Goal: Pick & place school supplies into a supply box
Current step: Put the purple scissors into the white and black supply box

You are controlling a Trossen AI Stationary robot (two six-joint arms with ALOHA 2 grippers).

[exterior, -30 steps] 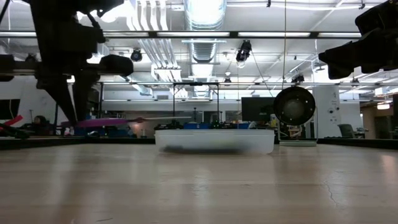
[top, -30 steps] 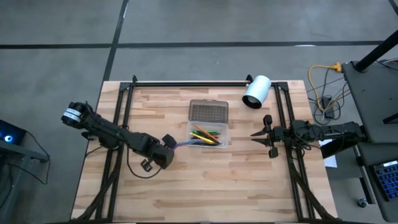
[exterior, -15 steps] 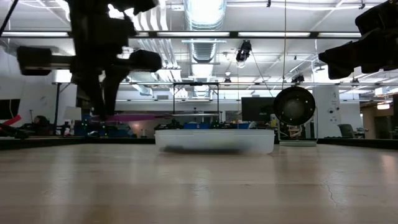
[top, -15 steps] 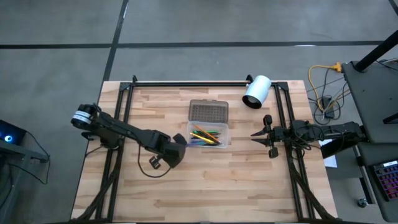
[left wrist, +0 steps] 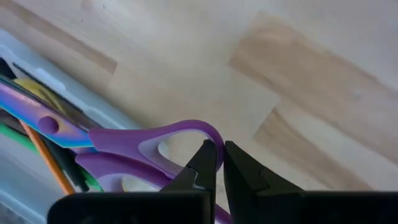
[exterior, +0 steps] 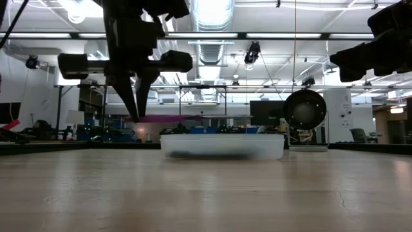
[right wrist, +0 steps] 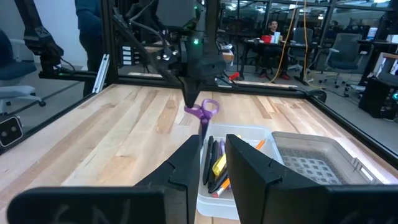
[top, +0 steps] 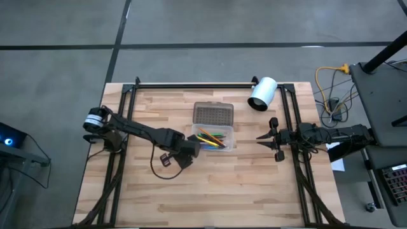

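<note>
The clear supply box [top: 215,138] lies open mid-table, with several pens and pencils [top: 212,137] inside. Its dotted grey lid [top: 213,114] lies flat against its far side. My left gripper [top: 193,147] hangs at the box's left end, shut on the purple-handled scissors [left wrist: 124,140]. In the low view the scissors [exterior: 164,118] lie about level above the box. Their blades [left wrist: 37,115] reach out over the pens. My right gripper [top: 259,138] waits at the table's right, level, open, with nothing between its fingers. My left gripper pinches the plastic rim of one handle loop [left wrist: 214,140] at its outer bend, one finger inside the loop and one outside. The fingers come from above, pointing steeply down. The scissors are lifted clear and about level, blades pointing toward the table's right over the box.
A white cylinder [top: 262,93] lies at the far right, beyond the box. Black frame rails [top: 191,84] run along the table's far edge and down both sides. Bare wood spreads along the near half [top: 210,191]. People and desks show in the room behind.
My left gripper has carried the scissors toward the table's right, up to the box's left end, rising slightly and rolling about its own axis. It has stayed shut on them. The blades, earlier just over the box's left end, now reach farther over the box.
</note>
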